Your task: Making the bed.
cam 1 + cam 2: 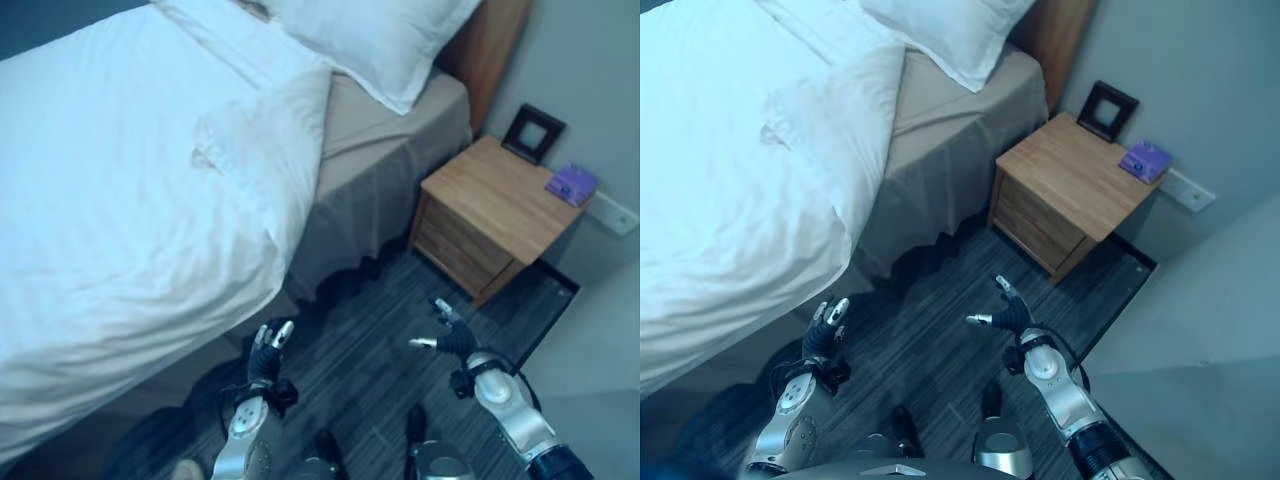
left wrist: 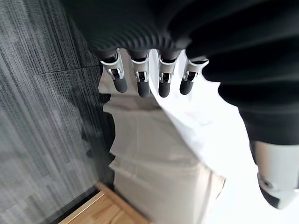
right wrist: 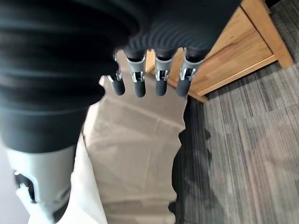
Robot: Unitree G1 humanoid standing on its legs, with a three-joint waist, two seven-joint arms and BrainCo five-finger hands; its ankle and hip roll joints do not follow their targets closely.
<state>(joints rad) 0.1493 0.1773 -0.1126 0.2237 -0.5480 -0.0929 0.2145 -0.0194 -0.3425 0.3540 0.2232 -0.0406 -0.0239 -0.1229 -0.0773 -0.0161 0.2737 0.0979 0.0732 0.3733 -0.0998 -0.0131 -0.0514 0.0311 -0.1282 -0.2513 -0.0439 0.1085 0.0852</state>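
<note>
The bed fills the left of the eye views, covered by a white duvet (image 1: pixel 120 200) whose upper corner is folded back and rumpled (image 1: pixel 262 130). A beige sheet and bed skirt (image 1: pixel 365 190) show bare at the head end, under a white pillow (image 1: pixel 375 35) that leans at the wooden headboard (image 1: pixel 495 45). My left hand (image 1: pixel 268 352) hovers over the floor just off the bed's edge, fingers straight, holding nothing. My right hand (image 1: pixel 452 338) is out over the carpet in front of the nightstand, open and empty too. Both wrist views look along relaxed fingers (image 2: pixel 141 80) (image 3: pixel 139 80) toward the bed skirt.
A wooden nightstand (image 1: pixel 495 215) stands right of the bed, with a dark picture frame (image 1: pixel 533 132) and a purple box (image 1: pixel 572 184) on top. Grey striped carpet (image 1: pixel 370 350) lies between the bed and the nightstand. A grey wall (image 1: pixel 1200 330) closes in on the right.
</note>
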